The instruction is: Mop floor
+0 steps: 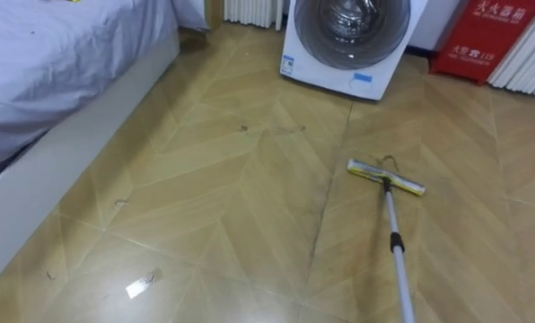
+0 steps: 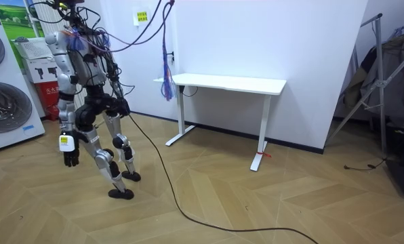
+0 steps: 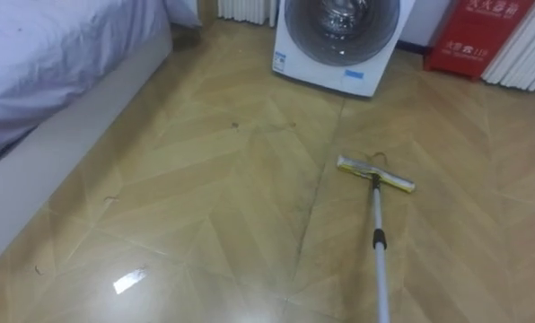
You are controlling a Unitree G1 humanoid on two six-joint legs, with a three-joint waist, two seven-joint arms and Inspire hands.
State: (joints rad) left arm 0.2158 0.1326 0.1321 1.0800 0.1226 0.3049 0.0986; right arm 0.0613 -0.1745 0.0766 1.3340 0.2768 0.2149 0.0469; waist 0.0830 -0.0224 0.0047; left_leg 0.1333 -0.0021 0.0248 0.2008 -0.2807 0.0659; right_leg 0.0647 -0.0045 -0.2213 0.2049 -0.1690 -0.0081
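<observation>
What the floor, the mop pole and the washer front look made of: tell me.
Floor: wood-look planks in chevrons, glossy, mirrors light; wood or laminate, unclear. Mop pole: likely metal, silvery sheen. Washer front: smooth white panel, painted metal or plastic.

Floor [image 1: 205,188]: laid in light tan wood, chevron-patterned, crossed by a dark streak. Mop head [image 1: 386,177]: coloured yellow and grey; handle [image 1: 401,274] finished silver, banded black. Washing machine [image 1: 393,72], far: cased white, blue labels applied. Bed sheet [image 1: 61,54], left: tinted pale lilac-grey; bed frame [image 1: 52,170] painted white. Cabinet [image 1: 487,40], far right: painted red.
</observation>
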